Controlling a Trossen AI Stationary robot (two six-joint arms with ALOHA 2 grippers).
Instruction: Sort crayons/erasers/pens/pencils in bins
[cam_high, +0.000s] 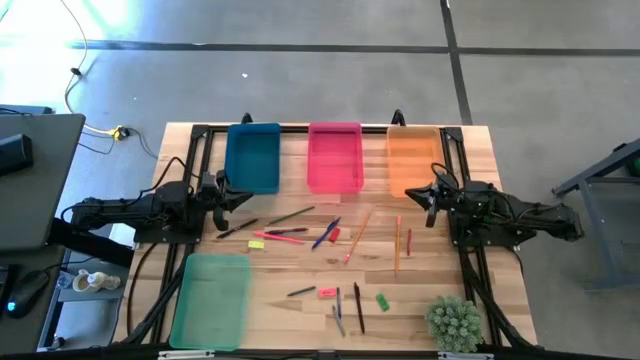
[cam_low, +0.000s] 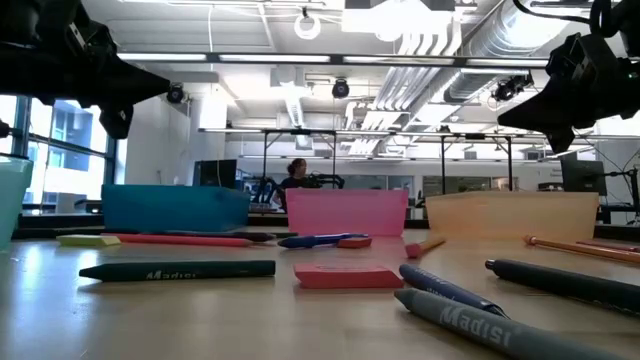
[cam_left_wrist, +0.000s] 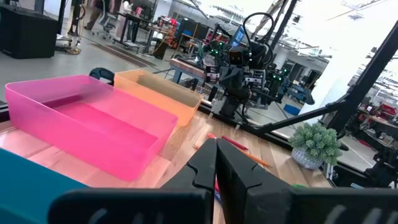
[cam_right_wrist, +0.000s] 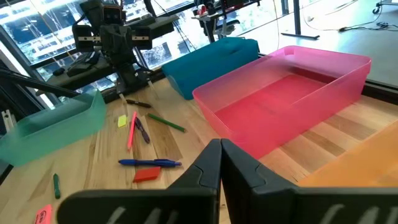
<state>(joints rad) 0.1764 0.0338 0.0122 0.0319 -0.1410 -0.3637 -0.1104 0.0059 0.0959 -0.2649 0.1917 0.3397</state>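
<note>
Judging from how they lie, the loose items will handle as light, stiff and prone to roll: the pens (cam_high: 326, 236) and pencils (cam_high: 357, 234) are smooth round sticks best pinched at mid-length across the shaft, the crayons (cam_high: 302, 292) stubby and likely brittle, and the erasers (cam_high: 328, 292) soft, flat blocks with grippy faces (take them across the short sides).

Both hands are shut and empty. Nearest the left hand (cam_high: 233, 199) sit a dark pen and a green pencil (cam_high: 291, 215), just beside its fingertips, with the yellow eraser (cam_high: 257, 243) a little farther out. Nearest the right hand (cam_high: 427, 197) lie the red pencil and two orange pencils (cam_high: 397, 244), then the blue pen and red eraser toward the tabletop's middle. Farther from both, near the front edge, rest the pink eraser, green eraser (cam_high: 382, 301) and several dark pens (cam_high: 358, 307).

All four bins look empty: blue bin (cam_high: 252, 157) beside the left hand, orange bin (cam_high: 413, 158) beside the right, pink bin (cam_high: 334, 157) between, green bin (cam_high: 211, 299) well apart at the front.

Hard to tell: which short sticks are crayons rather than pens, and whether sticks in the middle cluster overlap. A plant (cam_high: 454, 322) stands at the front corner on the right arm's side.
</note>
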